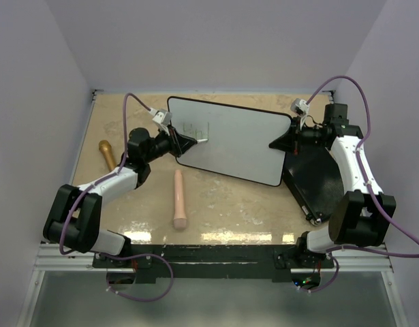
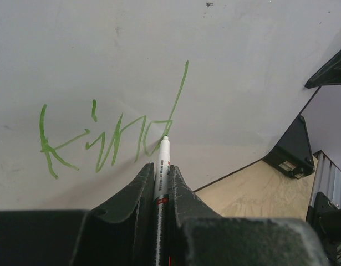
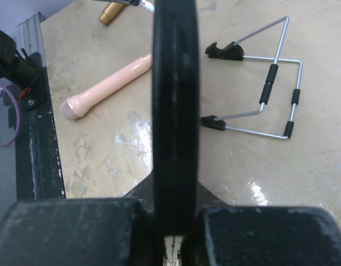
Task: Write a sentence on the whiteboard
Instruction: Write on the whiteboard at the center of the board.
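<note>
The left end effector (image 2: 161, 170) grips a green marker (image 2: 164, 148), tip on the whiteboard (image 1: 244, 146) at the middle of the counter (image 1: 223, 204); the sentence (image 2: 103, 138) reads only "kind". The right end effector (image 1: 280, 144) clamps the board's rim — should that hold slip, the board may shift and strokes skip or smear.

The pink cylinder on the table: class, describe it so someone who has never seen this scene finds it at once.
Find the large whiteboard in the middle of the table. Between its left end and the table's near edge lies the pink cylinder, pointing at the board. It is pale pink, while the gold cylinder further left is its only look-alike.
</note>
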Tool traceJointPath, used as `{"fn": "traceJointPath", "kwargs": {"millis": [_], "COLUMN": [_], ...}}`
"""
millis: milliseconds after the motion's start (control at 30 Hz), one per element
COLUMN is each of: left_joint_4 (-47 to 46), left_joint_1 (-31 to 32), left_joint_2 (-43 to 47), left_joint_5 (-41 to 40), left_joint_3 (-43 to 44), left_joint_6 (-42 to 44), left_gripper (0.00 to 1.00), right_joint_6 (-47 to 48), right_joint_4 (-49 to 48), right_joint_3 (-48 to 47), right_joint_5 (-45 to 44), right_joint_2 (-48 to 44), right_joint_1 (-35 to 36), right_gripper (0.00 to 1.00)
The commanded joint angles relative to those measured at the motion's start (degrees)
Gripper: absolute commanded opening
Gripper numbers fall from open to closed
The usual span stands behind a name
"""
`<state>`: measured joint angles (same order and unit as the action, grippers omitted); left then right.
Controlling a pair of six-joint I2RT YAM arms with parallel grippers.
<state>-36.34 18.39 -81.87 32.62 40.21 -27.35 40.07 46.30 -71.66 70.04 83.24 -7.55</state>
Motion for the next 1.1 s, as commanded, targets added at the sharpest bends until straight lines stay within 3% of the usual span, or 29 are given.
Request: {"fn": "traceJointPath", "kwargs": {"millis": [0,533,833,1067], "left_joint_4": [-1.37,-6.81,-11.65,-4.28], "left_joint_1": [-0.29,0.59,-2.65,-6.09], "left_joint_2": [-1.10,0.03,8.82,18.39], "left_joint_5": [-1.24,4.20,7.55,5.09], "left_joint_3": [-1.62,-2.68,-6.01,-6.63], "left_joint_6": [1.69,-2.17,-7.54,-4.29], "left_gripper": [0.00,0.00,0.00,0.00], "right_joint_6": [1.94,2.11,2.64,3.17], "right_joint_4": [1.42,1.60,2.12,2.65], "right_joint_3": [-0.24,-0.24,-0.50,-0.50], "right_joint_5": [-0.61,-0.78,-0.69,-0.78], "right_joint_2": [-0.10,-0.01,-0.01,0.34], "right_joint_1": [0.43,0.52,0.52,0.43], "right_gripper": [0.00,0.00,0.00,0.00]}}
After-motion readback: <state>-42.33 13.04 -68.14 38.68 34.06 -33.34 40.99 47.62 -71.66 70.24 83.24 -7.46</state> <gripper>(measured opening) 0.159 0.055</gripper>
